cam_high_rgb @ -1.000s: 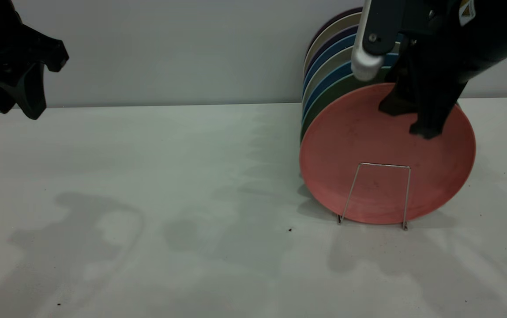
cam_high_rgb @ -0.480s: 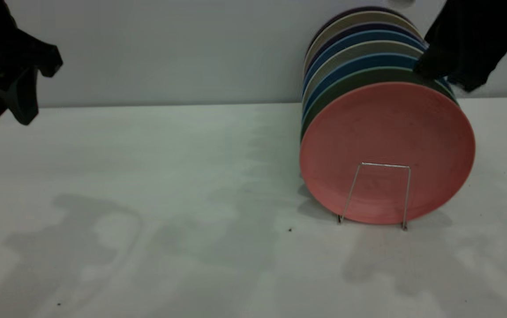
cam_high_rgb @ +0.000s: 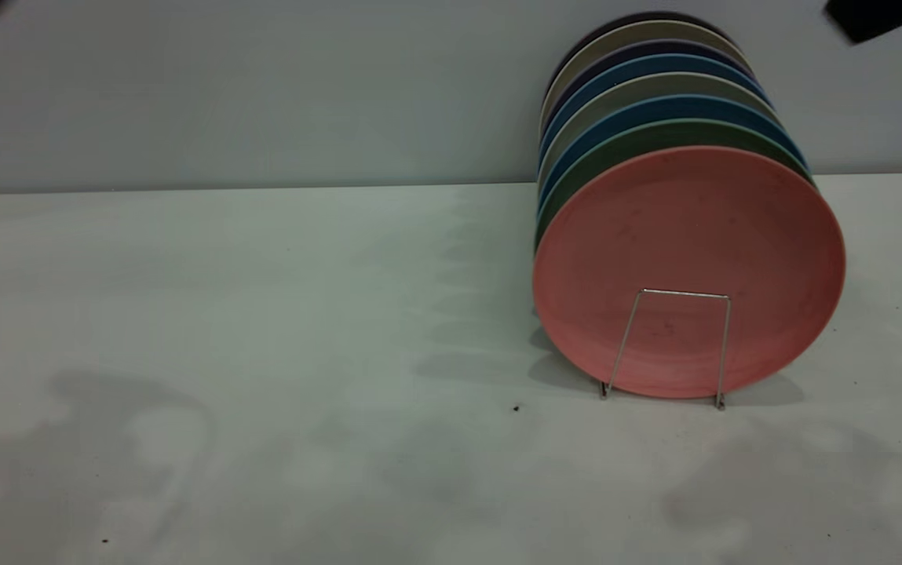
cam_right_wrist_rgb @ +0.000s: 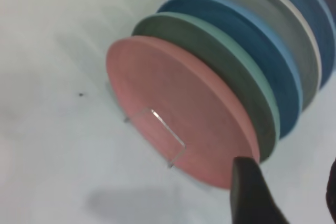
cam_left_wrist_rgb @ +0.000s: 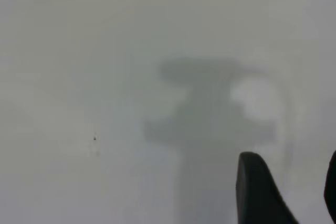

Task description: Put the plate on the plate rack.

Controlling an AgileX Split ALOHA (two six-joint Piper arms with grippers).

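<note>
— Where is the pink plate (cam_high_rgb: 688, 271)?

— Standing on edge in the wire rack (cam_high_rgb: 666, 347), at the front of the row. One upright loop of the rack crosses its lower face, and the green plate (cam_high_rgb: 568, 184) sits directly behind it, with blue (cam_high_rgb: 576, 145) and beige (cam_high_rgb: 568, 118) ones further back.

— And the right gripper (cam_right_wrist_rgb: 283, 192)?

— Lifted well above the row and clear of it; its wrist camera looks down on the pink plate and the rack loop, both below it. Its two dark fingers stand apart with bare space between them, and they hold nothing.

— The left gripper (cam_left_wrist_rgb: 286, 190)?

— Far off to the other side, high over the bare table (cam_high_rgb: 262, 314), well apart from the plates. Its fingers are also spread, nothing between them. Only its shadow lies on the table beneath it.
</note>
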